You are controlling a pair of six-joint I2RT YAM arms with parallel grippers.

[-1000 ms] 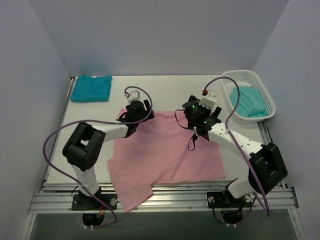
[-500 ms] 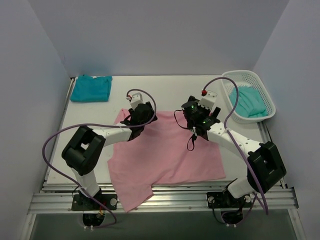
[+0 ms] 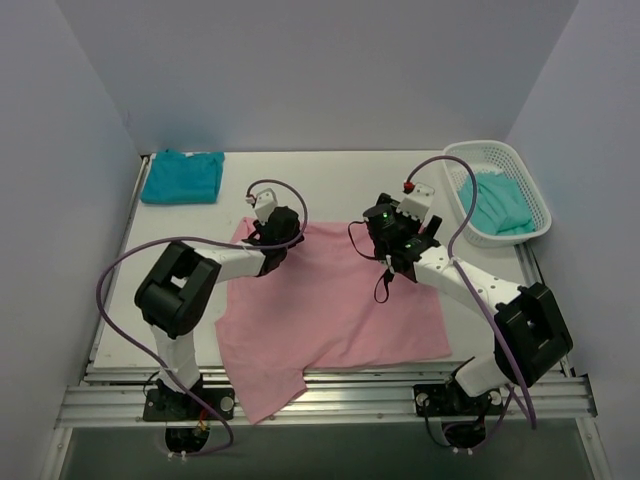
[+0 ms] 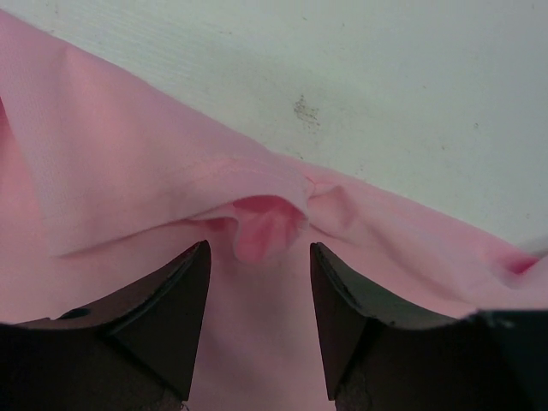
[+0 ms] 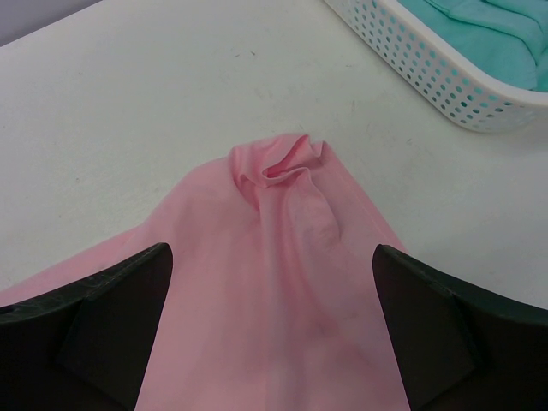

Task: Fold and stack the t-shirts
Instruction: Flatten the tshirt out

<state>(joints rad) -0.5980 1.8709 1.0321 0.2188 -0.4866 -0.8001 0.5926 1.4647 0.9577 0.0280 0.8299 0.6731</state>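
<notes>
pink t-shirt (image 3: 330, 300) spread flat across the middle of the bench (image 3: 340, 180), one part hanging over the near edge towards the left corner; its far border ran left to right between the two arms. the left tool (image 4: 257, 257) sat low at the far-left corner of the cloth, jaws apart and astride a small raised pucker, with the fabric not yet pinched. the right tool (image 5: 270, 257) hung over the far-right corner, jaws spread wide and holding nothing; the bunched tip of that corner lay straight ahead of it, towards the far edge. each corner was thus nearest its own arm, and the left appeared closer to a grip. the deep teal t-shirt (image 3: 182, 176) lay folded in the far-left corner of the bench; the mint-teal t-shirt (image 3: 500, 205) was in the white basket (image 3: 480, 146) at the right edge.
</notes>
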